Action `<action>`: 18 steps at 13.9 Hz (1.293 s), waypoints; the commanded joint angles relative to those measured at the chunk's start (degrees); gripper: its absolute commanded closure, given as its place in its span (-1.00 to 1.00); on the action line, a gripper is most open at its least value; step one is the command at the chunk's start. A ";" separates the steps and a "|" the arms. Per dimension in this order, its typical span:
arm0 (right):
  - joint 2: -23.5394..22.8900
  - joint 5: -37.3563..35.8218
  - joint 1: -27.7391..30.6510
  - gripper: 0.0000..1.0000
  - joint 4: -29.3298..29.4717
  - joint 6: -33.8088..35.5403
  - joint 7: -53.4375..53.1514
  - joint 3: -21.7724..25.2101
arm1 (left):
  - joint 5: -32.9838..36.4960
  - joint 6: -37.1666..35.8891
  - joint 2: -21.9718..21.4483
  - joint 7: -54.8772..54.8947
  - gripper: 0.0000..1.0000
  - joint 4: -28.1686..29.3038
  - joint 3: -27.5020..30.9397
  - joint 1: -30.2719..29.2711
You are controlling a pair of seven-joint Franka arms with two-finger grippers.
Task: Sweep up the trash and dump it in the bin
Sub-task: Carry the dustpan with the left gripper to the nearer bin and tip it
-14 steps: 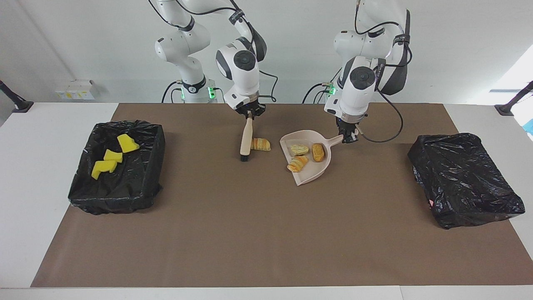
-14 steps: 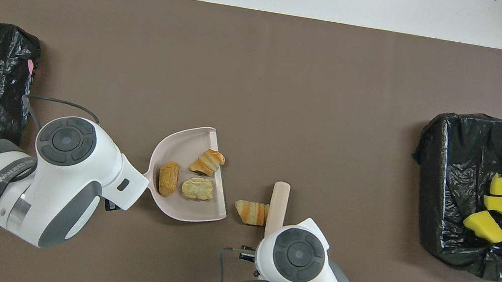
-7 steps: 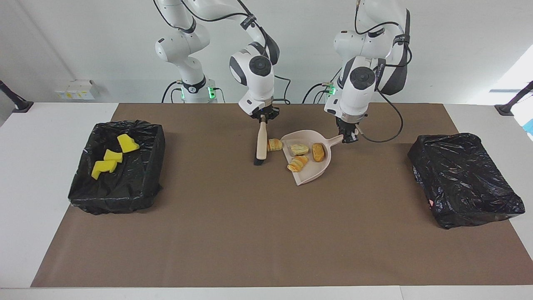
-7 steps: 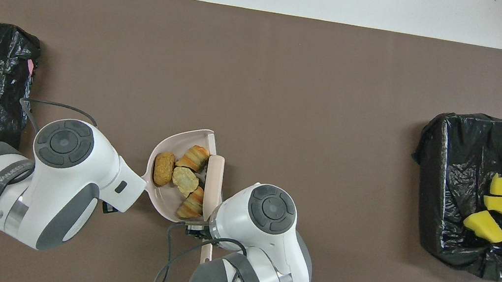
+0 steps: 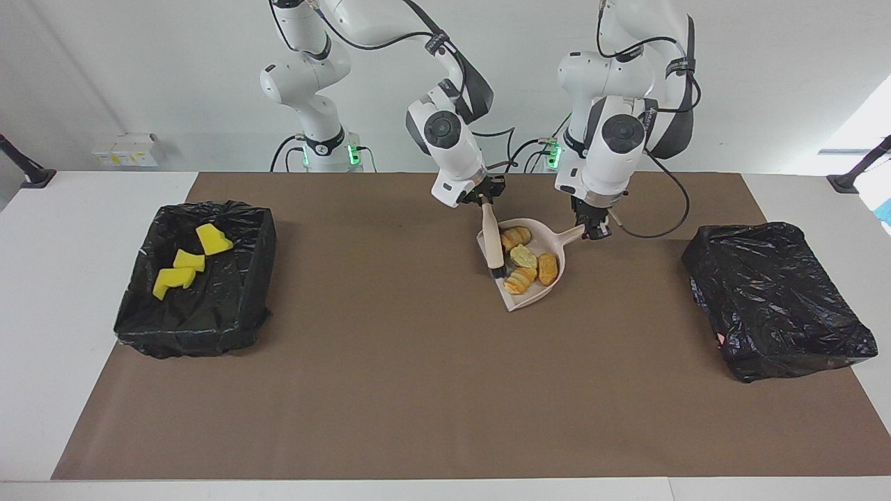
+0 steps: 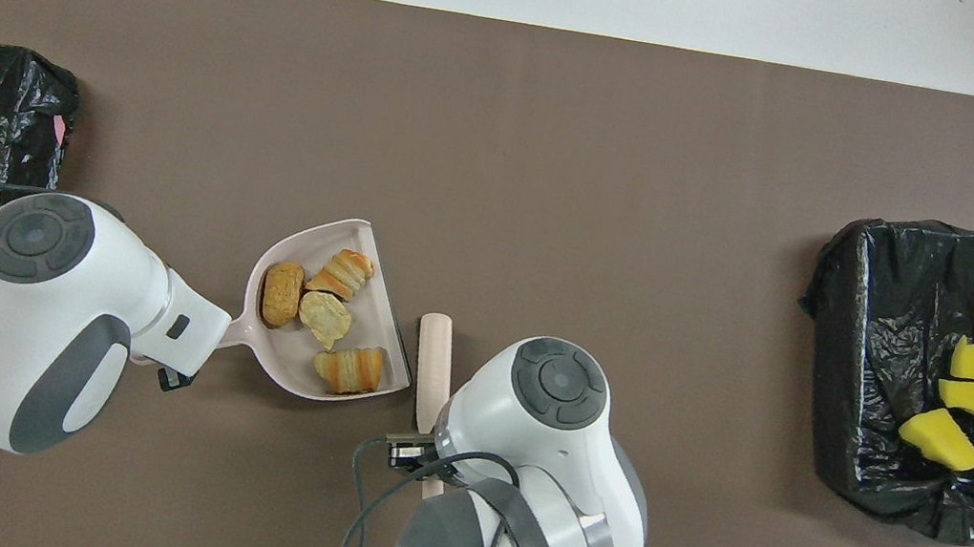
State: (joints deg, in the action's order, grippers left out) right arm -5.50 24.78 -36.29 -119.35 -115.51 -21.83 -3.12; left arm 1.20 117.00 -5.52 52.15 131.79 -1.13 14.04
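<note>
Nearest the robots: right end effector (image 5: pixel 487 200) is clamped on the brush (image 5: pixel 493 243) handle, bristles at the dustpan (image 5: pixel 534 295) mouth. Left end effector (image 5: pixel 596 229) is closed on the dustpan handle. A second ago the last croissant piece sat on the brown mat (image 5: pixel 390 390) beside the brush; now all four bread pieces (image 5: pixel 526 261) are inside the pan, which has shifted toward the left arm's end. Sweeping looks done; dump is next, likely into the black-bagged bin (image 5: pixel 776 299) at the left arm's end. Three yellow foam chunks (image 5: pixel 189 261) already lie in the other bagged bin (image 5: pixel 198 327). Lettering on the left arm's link in the overhead view isn't readable.
</note>
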 commanded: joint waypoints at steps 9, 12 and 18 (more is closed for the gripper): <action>8.33 -13.33 -10.62 1.00 -9.49 -7.24 -20.23 -1.10 | -7.00 -10.64 1.20 4.10 1.00 -15.38 0.60 -22.54; 1.74 -16.95 -16.61 1.00 -9.32 -14.45 -29.65 -1.02 | -6.91 -16.09 7.26 9.79 1.00 -27.85 0.60 -29.31; 0.31 -19.24 -15.14 -1.00 -1.87 -4.93 -29.94 -0.93 | 3.33 -20.50 16.32 20.43 1.00 -44.85 0.86 -41.02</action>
State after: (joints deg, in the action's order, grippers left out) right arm -4.75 7.56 -53.30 -125.69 -125.82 -51.12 -3.86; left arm -0.19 98.74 7.57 70.24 92.72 0.31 -25.81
